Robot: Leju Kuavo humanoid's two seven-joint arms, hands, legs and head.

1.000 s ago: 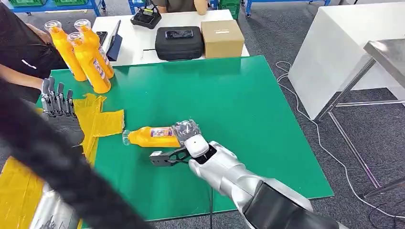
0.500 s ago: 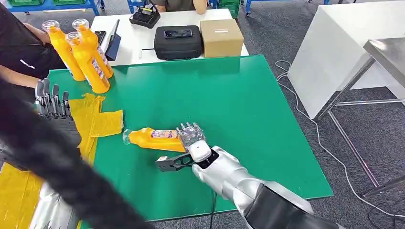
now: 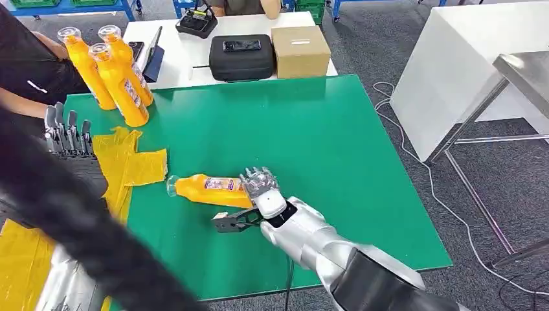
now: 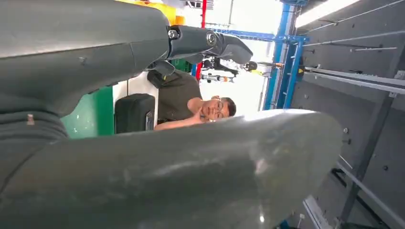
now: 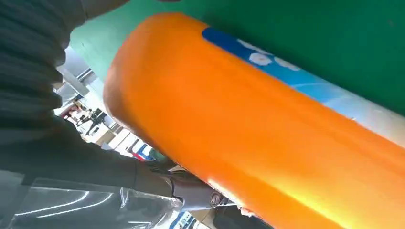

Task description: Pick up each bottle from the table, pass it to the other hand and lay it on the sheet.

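An orange bottle (image 3: 207, 189) lies on its side on the green table (image 3: 336, 149), cap end toward the yellow sheet (image 3: 133, 163). My right hand (image 3: 259, 186) is at its base end. The fingers (image 3: 257, 176) reach over the base, and the thumb (image 3: 226, 223) stretches along the near side, a little apart from the bottle. Up close, the bottle (image 5: 267, 138) lies between the open fingers and thumb, clear of the palm. My left hand (image 3: 68, 139) is raised over the sheet's left part, fingers upright and spread, holding nothing. Its fingers (image 4: 210, 40) also appear in the left wrist view.
Three orange bottles (image 3: 116, 78) stand at the table's far left corner, beside a person's black sleeve (image 3: 32, 71). A black case (image 3: 243, 58) and a cardboard box (image 3: 301, 50) sit on the white table behind. A dark blurred strap (image 3: 71, 220) crosses the left foreground.
My right hand has come down slightly at the bottle's base end, with its fingers still over the base. The left hand has drifted slightly left.
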